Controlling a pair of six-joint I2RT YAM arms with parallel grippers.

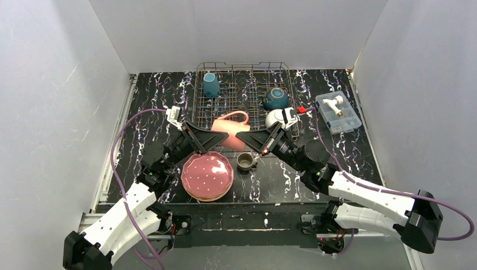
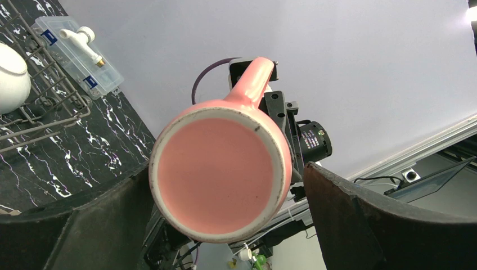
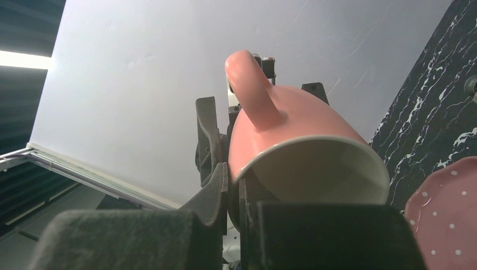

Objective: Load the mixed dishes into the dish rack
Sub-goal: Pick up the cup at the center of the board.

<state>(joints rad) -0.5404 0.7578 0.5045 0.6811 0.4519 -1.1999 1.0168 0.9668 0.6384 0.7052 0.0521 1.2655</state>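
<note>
Ceramic, likely slick and chippable: pinching the pink mug point(image 1: 228, 131) by its rim with right fingers point(image 3: 216, 190), holding it sideways above the near edge of the dish rack point(image 1: 243, 90), spreading left fingers point(image 2: 360, 219) wide around its base.

Black white-veined table point(image 1: 152, 95), pink mug point(image 1: 229, 130), blue mug point(image 1: 211, 84), teal bowl point(image 1: 275, 98), pink white-dotted plate point(image 1: 207, 175)
</note>
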